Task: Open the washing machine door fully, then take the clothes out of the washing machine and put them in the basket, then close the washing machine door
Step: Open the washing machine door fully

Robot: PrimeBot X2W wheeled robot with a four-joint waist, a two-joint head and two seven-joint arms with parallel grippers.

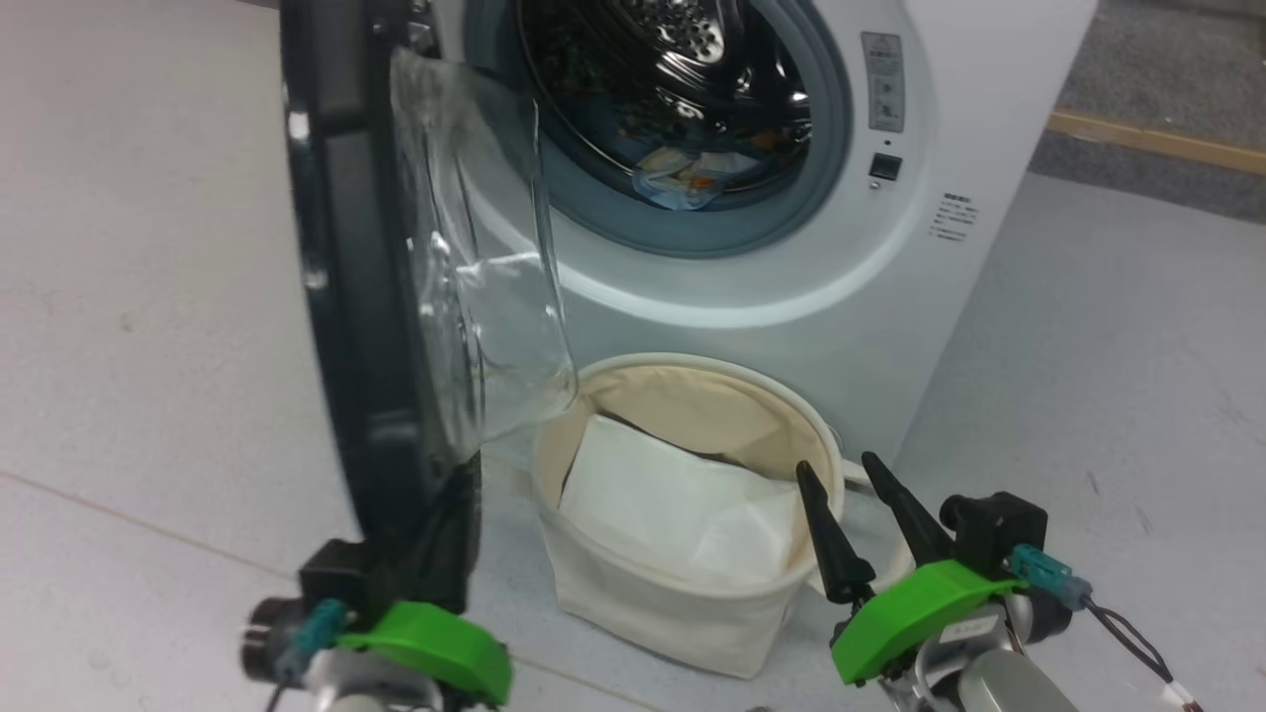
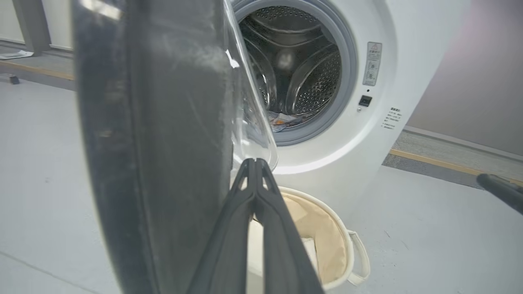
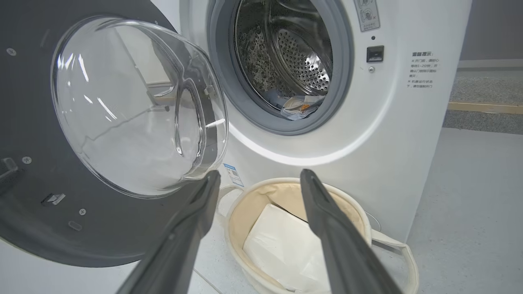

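Observation:
The washing machine (image 1: 890, 297) stands ahead with its door (image 1: 356, 297) swung out, edge-on to the head view, the glass bowl (image 3: 135, 110) facing the drum. The clothes (image 1: 692, 178) lie low in the drum, light blue with orange (image 3: 300, 106). Below the opening stands the cream basket (image 1: 682, 613). My left gripper (image 1: 460, 494) is shut, with nothing between its fingers (image 2: 255, 161), and lies close along the door's inner side near its lower edge. My right gripper (image 1: 836, 465) is open and empty beside the basket's right rim, with both tips (image 3: 260, 174) toward the machine.
A folded white sheet (image 3: 282, 245) lies inside the basket. The basket's loop handle (image 3: 402, 253) sticks out toward my right arm. Pale floor spreads left and right of the machine; a wooden strip (image 1: 1157, 138) runs along the far right.

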